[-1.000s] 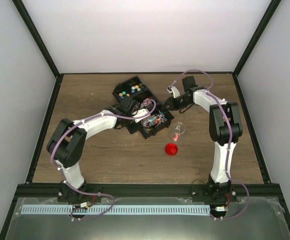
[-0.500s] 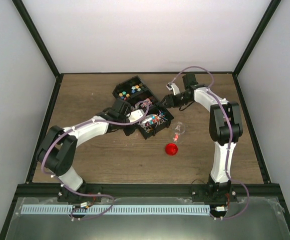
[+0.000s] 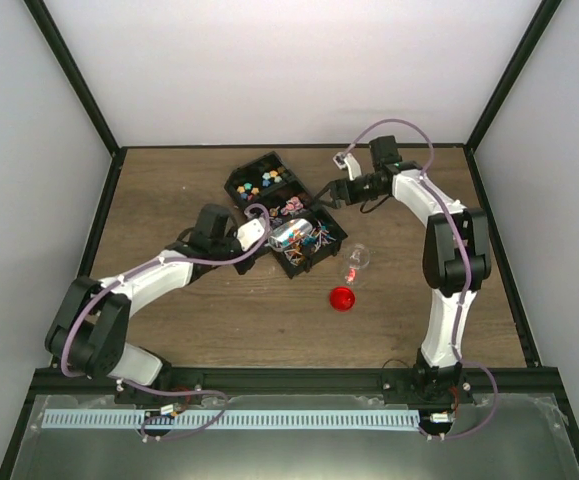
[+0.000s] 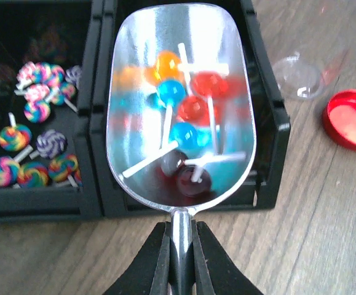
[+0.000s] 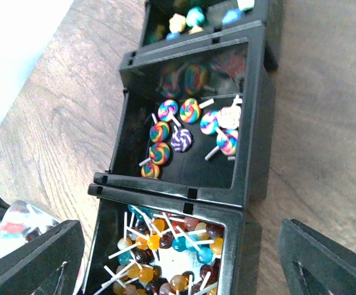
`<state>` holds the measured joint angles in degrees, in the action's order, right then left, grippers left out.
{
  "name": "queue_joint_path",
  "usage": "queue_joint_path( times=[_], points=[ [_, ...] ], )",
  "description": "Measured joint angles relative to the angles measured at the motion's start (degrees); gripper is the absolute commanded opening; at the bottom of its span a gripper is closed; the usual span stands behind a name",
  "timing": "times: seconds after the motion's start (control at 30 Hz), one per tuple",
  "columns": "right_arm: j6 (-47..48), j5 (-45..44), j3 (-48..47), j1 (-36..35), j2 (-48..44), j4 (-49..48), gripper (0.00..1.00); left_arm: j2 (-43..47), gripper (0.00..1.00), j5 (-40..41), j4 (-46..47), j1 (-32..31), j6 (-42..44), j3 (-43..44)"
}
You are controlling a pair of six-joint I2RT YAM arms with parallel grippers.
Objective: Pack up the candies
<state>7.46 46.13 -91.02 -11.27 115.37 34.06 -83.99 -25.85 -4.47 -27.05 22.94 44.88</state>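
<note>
Candies (image 4: 184,132) in the metal scoop (image 4: 138,67) just ahead of the left gripper (image 4: 181,232), pinching its handle, scoop rim close between black tray (image 4: 265,104) walls, right gripper (image 3: 332,192) spread wide above the tray.

The white and black left arm (image 3: 159,275) lies low and stretches forward and to the right from its base, with the elbow out to the left. Its black two-finger left gripper (image 4: 179,228) is closed tight on the thin handle of a silvery metal scoop (image 4: 181,110), which it holds level. The white and black right arm (image 3: 447,245) rises high, then reaches far and turns left. Its black right gripper (image 3: 331,194) has the jaws wide apart, the fingers (image 5: 33,258) at both edges of the wrist view, and it holds nothing.
</note>
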Motion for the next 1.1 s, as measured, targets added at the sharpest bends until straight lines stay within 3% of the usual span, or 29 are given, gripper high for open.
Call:
queue_joint_path(
  times=[0.27, 0.43, 0.63, 0.8, 1.1],
  points=[
    [2.4, 0.3, 0.4, 1.1, -5.1, -1.7, 0.94, 1.8, 0.04, -0.2, 2.9, 0.0, -0.3, -0.6],
    [4.6, 1.0, 3.8, 2.8, -9.9, -1.6, 0.94, 3.1, 0.04, 0.6, -5.8, 0.0, 4.5, 3.0],
    [8.9, 2.2, 4.4, 7.7, -13.7, 6.3, 0.90, 5.3, 0.04, 0.2, -18.9, 0.0, 10.7, 11.8],
    [13.4, 3.3, 10.6, 12.2, -17.9, 12.9, 0.87, 5.9, 0.04, -2.2, -26.3, -0.9, 13.1, 16.9],
    [18.8, 6.5, 12.5, 18.9, -17.5, 20.9, 0.79, 2.7, 0.04, -3.1, -37.5, -3.9, 16.0, 26.2]
  ],
)
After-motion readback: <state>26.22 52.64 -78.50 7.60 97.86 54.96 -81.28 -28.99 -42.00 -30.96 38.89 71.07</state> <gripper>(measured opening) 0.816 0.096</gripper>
